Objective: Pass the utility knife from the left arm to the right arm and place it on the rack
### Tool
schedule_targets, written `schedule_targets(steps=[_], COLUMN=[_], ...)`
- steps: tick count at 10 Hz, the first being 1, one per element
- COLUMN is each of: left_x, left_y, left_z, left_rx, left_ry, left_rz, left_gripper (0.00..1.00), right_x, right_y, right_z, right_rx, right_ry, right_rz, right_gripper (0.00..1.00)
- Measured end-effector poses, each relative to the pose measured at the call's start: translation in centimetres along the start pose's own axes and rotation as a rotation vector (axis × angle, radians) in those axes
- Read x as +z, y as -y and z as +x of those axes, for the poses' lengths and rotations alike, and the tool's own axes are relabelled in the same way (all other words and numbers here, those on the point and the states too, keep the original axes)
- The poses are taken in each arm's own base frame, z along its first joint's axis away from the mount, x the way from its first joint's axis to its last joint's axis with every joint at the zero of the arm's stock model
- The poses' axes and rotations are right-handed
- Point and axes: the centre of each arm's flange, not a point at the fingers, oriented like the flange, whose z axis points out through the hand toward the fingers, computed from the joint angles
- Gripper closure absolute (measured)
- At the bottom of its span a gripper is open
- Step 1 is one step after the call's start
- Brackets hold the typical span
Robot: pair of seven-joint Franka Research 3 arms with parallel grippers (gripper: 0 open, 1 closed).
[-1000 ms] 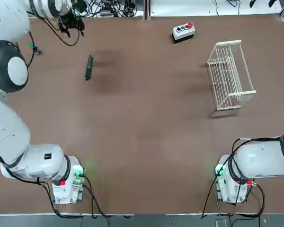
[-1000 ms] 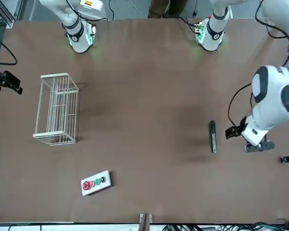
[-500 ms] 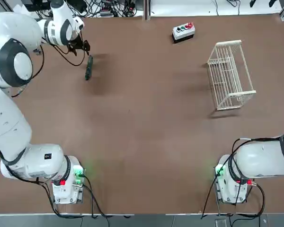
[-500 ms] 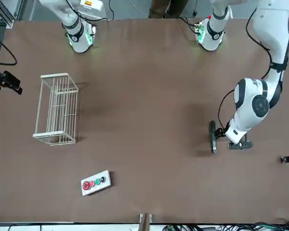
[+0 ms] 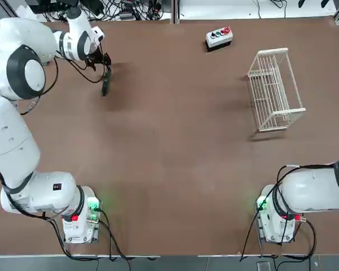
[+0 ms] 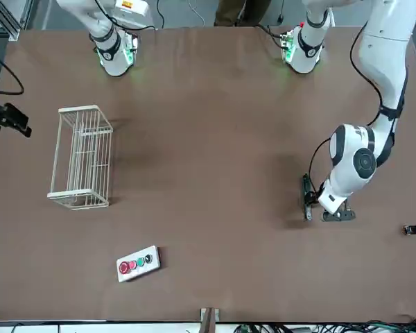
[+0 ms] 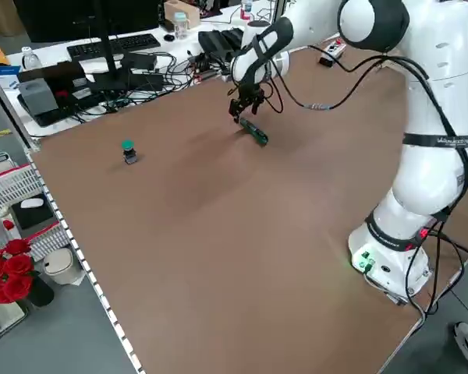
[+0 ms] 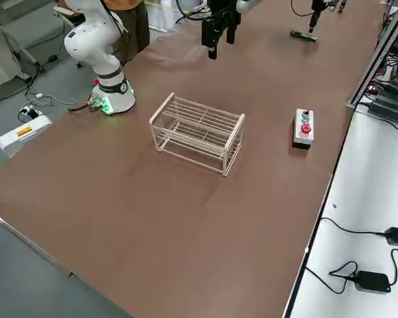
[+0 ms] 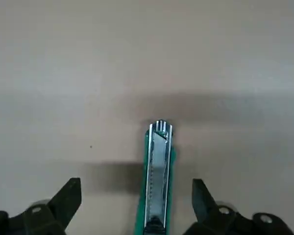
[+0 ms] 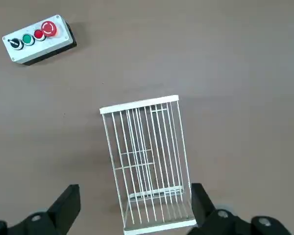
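Left end effector point(image 9: 136, 205) open, straddling the knife point(image 5: 105, 81), upper left of top view, flat on desk point(image 5: 169, 147), long axis running between fingers. Right end effector point(image 10: 132, 210) open, above rack point(image 5: 274, 89).

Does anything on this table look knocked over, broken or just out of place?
Nothing stands out. The rack stands upright and empty, the utility knife lies flat under the open left gripper, and the button box sits square and undamaged.
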Motion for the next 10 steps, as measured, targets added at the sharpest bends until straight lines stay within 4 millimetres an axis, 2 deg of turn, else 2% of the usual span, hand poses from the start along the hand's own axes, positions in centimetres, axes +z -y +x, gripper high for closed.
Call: schedule_targets(steps=[2,7,10], left_x=[1.1,3.0,3.2], left_y=[-0.7,-0.8,-0.7], left_z=[-0.2,-0.4,-0.5], left_rx=[0.000,-0.002,-0.005], left_ry=[0.004,0.008,0.010], left_rz=[-0.005,-0.012,-0.012], left_gripper=[0.01,0.08,0.24], right_x=[0.0,0.0,0.0], right_y=[0.0,-0.6,-1.1], right_z=[0.0,0.0,0.0], right_rx=[0.001,0.015,0.025], right_ry=[0.000,-0.002,-0.003], right_rz=[0.000,0.000,-0.001], right_gripper=[0.00,0.00,0.00])
